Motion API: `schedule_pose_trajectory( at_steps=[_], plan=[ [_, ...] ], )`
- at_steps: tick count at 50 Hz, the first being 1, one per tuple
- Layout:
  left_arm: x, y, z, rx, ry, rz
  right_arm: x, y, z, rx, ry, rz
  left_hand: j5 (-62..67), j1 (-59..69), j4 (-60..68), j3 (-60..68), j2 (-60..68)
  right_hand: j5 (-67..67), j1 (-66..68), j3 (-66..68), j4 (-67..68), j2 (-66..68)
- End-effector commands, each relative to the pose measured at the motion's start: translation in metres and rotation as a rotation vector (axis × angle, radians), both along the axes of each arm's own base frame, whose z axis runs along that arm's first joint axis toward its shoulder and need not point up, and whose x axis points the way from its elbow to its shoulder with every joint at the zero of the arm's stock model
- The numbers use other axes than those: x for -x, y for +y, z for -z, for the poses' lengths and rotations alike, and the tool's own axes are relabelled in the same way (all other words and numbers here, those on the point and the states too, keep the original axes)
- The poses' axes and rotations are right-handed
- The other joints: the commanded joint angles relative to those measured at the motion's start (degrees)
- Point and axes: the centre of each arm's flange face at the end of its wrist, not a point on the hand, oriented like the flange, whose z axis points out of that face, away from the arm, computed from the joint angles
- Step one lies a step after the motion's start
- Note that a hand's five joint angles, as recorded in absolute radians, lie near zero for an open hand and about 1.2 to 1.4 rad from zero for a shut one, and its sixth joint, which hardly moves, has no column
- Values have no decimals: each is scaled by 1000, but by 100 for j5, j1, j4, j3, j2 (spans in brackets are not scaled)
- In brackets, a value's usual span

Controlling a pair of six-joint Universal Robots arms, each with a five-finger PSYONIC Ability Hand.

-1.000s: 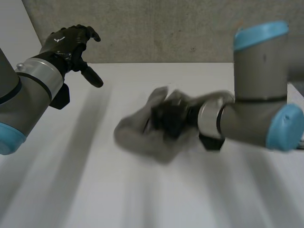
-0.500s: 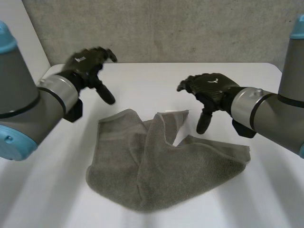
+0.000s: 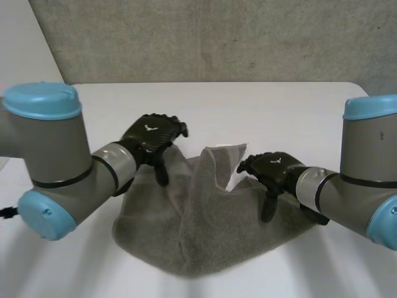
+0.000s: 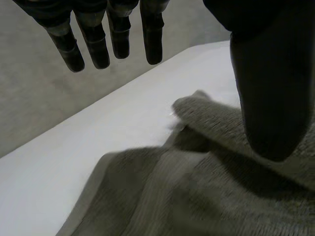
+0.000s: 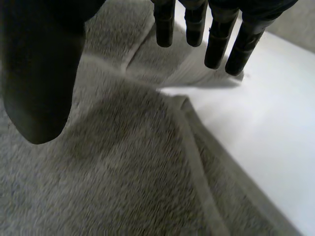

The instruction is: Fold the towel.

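A grey towel (image 3: 211, 230) lies rumpled on the white table (image 3: 260, 102), its bulk towards the middle of the near edge, with a raised ridge running through it. Just beyond, two black hands hang over it: the left hand (image 3: 152, 135) above the towel's far-left edge, the right hand (image 3: 273, 169) above its right part. Each hand is spread, fingers straight and thumb held apart, clasping nothing (whether either thumb tip touches the cloth cannot be told). Farther off, one corner flap pokes up between the hands, then bare table runs to its far edge.

The towel looks soft, light and limp, likely to sag and drag rather than keep its shape; its nap should not slip. A pinch at a corner or along the hem seems the best hold.

The head view gives the whole crumpled outline. The right wrist view adds the flat hem band and a wedge of bare table under the fingers (image 5: 216, 46). The left wrist view shows its fingers (image 4: 120, 42) past the towel's edge, over table.
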Motion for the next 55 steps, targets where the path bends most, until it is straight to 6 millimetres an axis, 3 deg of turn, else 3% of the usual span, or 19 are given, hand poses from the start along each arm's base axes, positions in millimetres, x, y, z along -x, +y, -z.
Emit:
schedule_pose_trajectory(
  at_steps=[1, 11, 20, 22, 25, 30, 37, 41, 46, 51, 52, 53, 54, 55],
  plan=[
    [29, 3, 9, 28, -3, 140, 16, -2, 14, -43, 20, 51, -287, -464, -390, -395, -332, 296, 312, 268, 220, 312],
    [58, -7, 33, 129, -124, 252, 32, 10, 32, -68, 25, 84, -187, -364, -289, -294, -232, 783, 798, 755, 706, 799],
    [65, -16, 59, 89, -219, 285, 35, 17, 41, -77, 24, 83, 436, 259, 333, 328, 391, 1776, 1792, 1749, 1700, 1792],
    [66, -20, 65, 106, -255, 286, 36, 19, 43, -85, 24, 82, 737, 561, 635, 630, 692, 2579, 2595, 2552, 2503, 2596],
    [67, -21, 65, 117, -263, 287, 36, 19, 43, -87, 24, 81, 1059, 882, 956, 951, 1013, 3055, 3070, 3027, 2978, 3071],
    [68, -23, 63, 136, -265, 288, 36, 19, 41, -83, 17, 78, 3340, 3163, 3237, 3232, 3295, 5237, 5253, 5209, 5161, 5253],
    [68, -22, 67, 130, -270, 293, 36, 22, 41, -96, 17, 72, 3615, 3438, 3512, 3507, 3570, 6481, 6496, 6453, 6404, 6497],
    [68, -22, 74, 126, -289, 302, 35, 29, 41, -117, -3, 39, 4620, 4443, 4517, 4512, 4575, 6648, 6664, 6621, 6572, 6665],
    [67, -20, 75, 149, -320, 318, 37, 32, 31, -106, -5, 8, 4910, 4734, 4808, 4803, 4865, 6648, 6664, 6621, 6572, 6665],
    [67, -20, 74, 181, -344, 333, 38, 39, 23, -111, 40, -36, 4360, 4183, 4257, 4252, 4315, 6554, 6570, 6527, 6478, 6571],
    [67, -20, 74, 189, -350, 335, 38, 39, 23, -111, 40, -36, 2357, 2180, 2254, 2249, 2312, 6553, 6569, 6526, 6477, 6570],
    [67, -20, 74, 189, -350, 335, 39, 43, 21, -122, 58, -48, 2337, 2160, 2234, 2229, 2292, 5021, 5037, 4994, 4945, 5038],
    [67, -20, 73, 196, -356, 336, 41, 45, 19, -125, 72, -58, 155, -21, 53, 48, 110, 3357, 3373, 3330, 3281, 3374],
    [67, -20, 73, 197, -356, 336, 41, 45, 19, -125, 72, -58, 134, -43, 31, 26, 89, 3341, 3357, 3313, 3265, 3357]
  ],
)
